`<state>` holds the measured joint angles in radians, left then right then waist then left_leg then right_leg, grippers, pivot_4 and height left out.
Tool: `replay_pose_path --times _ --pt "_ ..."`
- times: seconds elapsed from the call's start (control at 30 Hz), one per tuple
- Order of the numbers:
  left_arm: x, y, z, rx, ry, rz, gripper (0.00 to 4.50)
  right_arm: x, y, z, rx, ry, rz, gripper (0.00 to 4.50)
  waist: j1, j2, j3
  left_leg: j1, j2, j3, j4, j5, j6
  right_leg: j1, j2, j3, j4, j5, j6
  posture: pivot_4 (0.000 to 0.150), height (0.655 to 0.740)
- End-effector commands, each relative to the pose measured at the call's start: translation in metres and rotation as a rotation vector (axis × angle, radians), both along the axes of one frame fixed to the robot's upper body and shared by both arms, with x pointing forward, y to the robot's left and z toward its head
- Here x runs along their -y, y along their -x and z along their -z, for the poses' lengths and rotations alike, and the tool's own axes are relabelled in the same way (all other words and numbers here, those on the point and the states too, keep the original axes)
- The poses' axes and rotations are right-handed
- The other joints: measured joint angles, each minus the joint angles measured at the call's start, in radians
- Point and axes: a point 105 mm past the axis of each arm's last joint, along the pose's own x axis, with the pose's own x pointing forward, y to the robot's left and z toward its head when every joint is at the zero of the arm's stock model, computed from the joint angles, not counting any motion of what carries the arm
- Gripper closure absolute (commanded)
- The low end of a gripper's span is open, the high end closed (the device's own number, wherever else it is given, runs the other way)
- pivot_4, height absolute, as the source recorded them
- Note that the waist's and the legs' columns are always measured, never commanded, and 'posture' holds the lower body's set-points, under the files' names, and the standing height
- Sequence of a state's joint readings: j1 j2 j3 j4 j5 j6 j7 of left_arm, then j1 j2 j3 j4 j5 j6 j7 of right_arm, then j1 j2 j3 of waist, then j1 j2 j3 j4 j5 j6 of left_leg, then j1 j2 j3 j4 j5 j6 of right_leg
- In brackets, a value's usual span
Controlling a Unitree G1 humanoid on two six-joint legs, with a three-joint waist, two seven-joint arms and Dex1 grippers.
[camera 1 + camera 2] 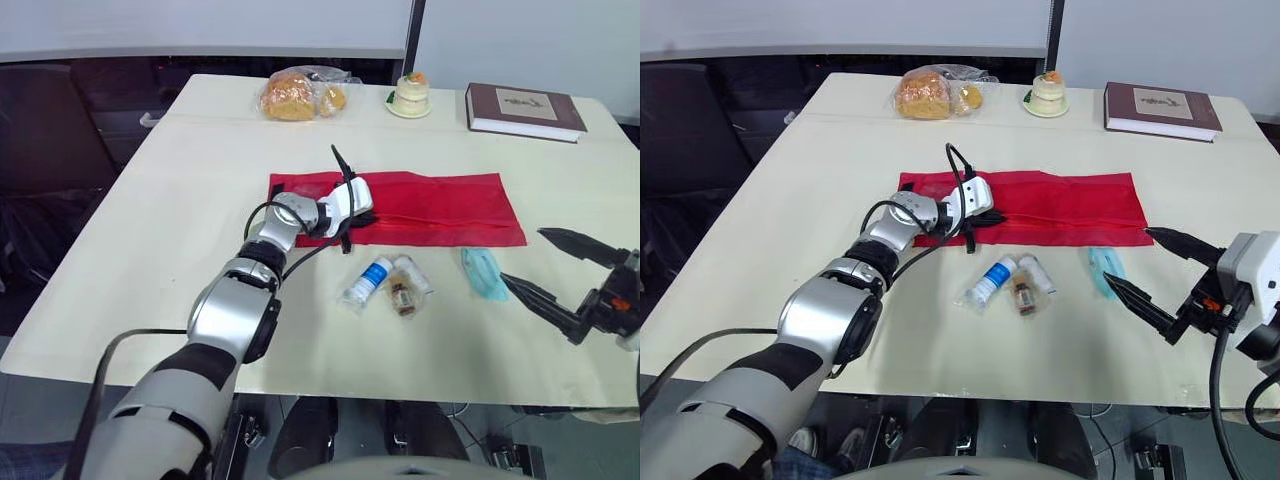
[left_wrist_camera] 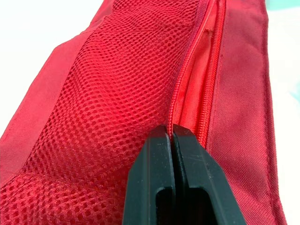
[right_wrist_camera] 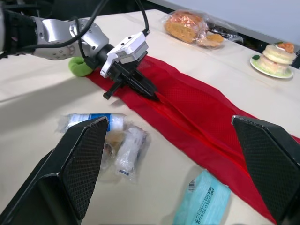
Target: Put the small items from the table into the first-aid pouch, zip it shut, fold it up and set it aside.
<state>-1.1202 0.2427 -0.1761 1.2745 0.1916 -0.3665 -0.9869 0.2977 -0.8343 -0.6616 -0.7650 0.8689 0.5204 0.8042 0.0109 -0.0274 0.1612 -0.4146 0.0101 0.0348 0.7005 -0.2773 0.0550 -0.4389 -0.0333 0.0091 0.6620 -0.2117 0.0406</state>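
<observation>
**Head views.** Bench [image 1: 150, 250]: pale top, with the near and left edges in view. Bare surface is seen to the left of the pouch, along the near edge, and in a band between the pouch and the far row. Pouch [image 1: 430, 205]: red, laid out flat and lengthwise at the bench's centre. Left hand [image 1: 355, 212]: set on the pouch's left end. Right hand [image 1: 522, 255]: released, fingers spread wide, held over the near right part of the bench, near the mask packet [image 1: 484, 273] and apart from it. Wrapped bottle [image 1: 368, 280] and wrapped vial [image 1: 405, 295]: lying touching each other just in front of the pouch. Far row, well apart from the pouch: bread bag [image 1: 298, 95], cake [image 1: 410, 95], book [image 1: 522, 110].

**Left wrist view.** The left hand is clenched, its fingers [image 2: 154, 178] pressed together, tips at the pouch's zip line. Whether anything is pinched cannot be told. A mesh panel is seen on one side of the zip, plain cloth on the other, and the zip is parted.

**Right wrist view.** The mask packet lies between the spread fingers [image 3: 82, 164], and the pouch runs slantwise beyond it.
</observation>
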Motion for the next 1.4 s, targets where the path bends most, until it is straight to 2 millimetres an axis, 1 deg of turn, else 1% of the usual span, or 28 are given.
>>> replay_pose_path --times 0.03,0.17,0.3,0.47,0.57,0.67,0.73,0.83,0.93,1.03,1.1,1.17,1.23,1.3,1.4 --pt "-0.010 -0.001 -0.012 0.029 0.027 0.010 4.46 -0.003 0.009 -0.021 0.041 0.049 -0.112 0.00 0.000 0.000 0.000 0.000 0.000 0.000 0.000 0.000 0.000 0.000 0.000 -0.001 0.000 0.000 0.000 0.150 0.7289" --pt "-0.015 -0.001 -0.013 0.026 0.031 0.009 4.46 -0.003 0.009 -0.033 0.039 0.091 -0.196 0.00 0.002 0.000 0.000 0.000 0.000 -0.001 0.000 0.000 0.000 0.000 0.000 -0.001 0.000 0.000 0.000 0.150 0.7289" --pt "-0.018 -0.001 -0.015 0.027 0.038 0.001 4.46 0.003 0.004 -0.040 0.039 0.131 -0.238 0.00 0.004 0.000 0.000 0.000 0.000 -0.001 0.001 0.000 0.000 0.000 0.000 -0.001 0.000 0.000 0.000 0.150 0.7289" --pt "-0.019 -0.002 -0.016 0.029 0.045 -0.006 4.46 0.009 0.000 -0.042 0.031 0.169 -0.262 0.00 0.003 -0.001 0.000 -0.001 0.000 -0.001 0.001 0.000 0.000 0.000 -0.001 -0.001 0.000 0.000 0.000 0.150 0.7289" --pt "-0.019 -0.003 -0.019 0.036 0.062 -0.008 4.46 0.003 -0.009 -0.035 0.028 0.175 -0.273 0.00 0.002 -0.001 0.000 0.000 0.000 -0.001 0.001 0.000 0.000 0.000 -0.001 -0.001 0.000 0.000 0.000 0.150 0.7289" --pt "-0.016 -0.003 -0.022 0.040 0.080 0.000 4.46 -0.017 -0.023 -0.011 -0.020 0.222 -0.333 0.00 0.000 0.000 0.000 0.000 0.000 -0.001 0.001 0.000 0.000 0.000 -0.001 -0.001 0.000 0.000 0.000 0.150 0.7289" --pt "-0.015 -0.002 -0.022 0.041 0.075 0.007 4.46 -0.025 -0.031 0.000 -0.035 0.260 -0.372 0.00 0.001 0.000 0.000 0.000 0.001 -0.001 0.001 0.000 0.000 0.000 -0.001 -0.001 0.001 0.000 0.000 0.150 0.7289" --pt "-0.014 -0.002 -0.021 0.043 0.068 0.013 4.46 -0.036 -0.046 0.008 -0.018 0.292 -0.407 0.00 0.002 0.000 0.000 -0.001 0.000 0.000 0.001 0.000 0.000 -0.001 -0.001 -0.001 0.000 0.000 0.000 0.150 0.7289" --pt "-0.012 -0.002 -0.022 0.045 0.066 0.014 4.46 -0.063 -0.075 0.016 0.051 0.419 -0.475 0.00 -0.005 0.000 0.000 -0.001 0.000 0.000 0.002 0.000 0.000 -0.001 -0.001 0.000 0.000 0.000 0.000 0.150 0.7289" --pt "-0.010 -0.002 -0.022 0.046 0.066 0.018 4.46 -0.088 -0.090 0.023 0.096 0.494 -0.571 0.00 -0.006 0.000 0.000 -0.001 0.000 0.000 0.002 0.000 0.000 -0.001 0.000 -0.001 0.001 0.000 0.000 0.150 0.7289" --pt "-0.009 -0.001 -0.021 0.046 0.065 0.022 4.46 -0.102 -0.100 0.033 0.111 0.572 -0.626 0.00 -0.003 0.000 0.000 -0.002 0.000 -0.001 0.002 0.000 0.000 -0.002 0.000 -0.002 0.001 0.000 0.000 0.150 0.7289" --pt "-0.009 -0.001 -0.021 0.045 0.065 0.024 4.46 -0.111 -0.107 0.043 0.112 0.646 -0.665 0.00 0.001 0.000 0.000 -0.002 0.000 -0.001 0.002 0.000 -0.001 -0.002 0.000 -0.003 0.001 0.000 0.000 0.150 0.7289" --pt "-0.010 -0.001 -0.020 0.044 0.065 0.024 4.46 -0.117 -0.111 0.048 0.121 0.684 -0.698 0.00 0.004 0.000 0.000 -0.003 -0.001 -0.001 0.002 0.000 -0.001 -0.002 -0.002 -0.003 0.001 0.000 0.000 0.150 0.7289" --pt "-0.011 -0.001 -0.021 0.045 0.066 0.018 4.46 -0.127 -0.119 0.059 0.133 0.768 -0.747 0.00 -0.001 0.000 0.001 -0.003 -0.001 -0.001 0.003 0.000 -0.001 -0.002 -0.002 -0.003 0.001 0.000 0.000 0.150 0.7289" --pt "-0.013 -0.002 -0.021 0.046 0.067 0.013 4.46 -0.137 -0.126 0.067 0.149 0.833 -0.787 0.00 -0.007 0.000 0.001 -0.002 -0.001 0.001 0.003 0.000 0.000 -0.002 -0.002 -0.002 0.001 0.001 0.001 0.150 0.7289"
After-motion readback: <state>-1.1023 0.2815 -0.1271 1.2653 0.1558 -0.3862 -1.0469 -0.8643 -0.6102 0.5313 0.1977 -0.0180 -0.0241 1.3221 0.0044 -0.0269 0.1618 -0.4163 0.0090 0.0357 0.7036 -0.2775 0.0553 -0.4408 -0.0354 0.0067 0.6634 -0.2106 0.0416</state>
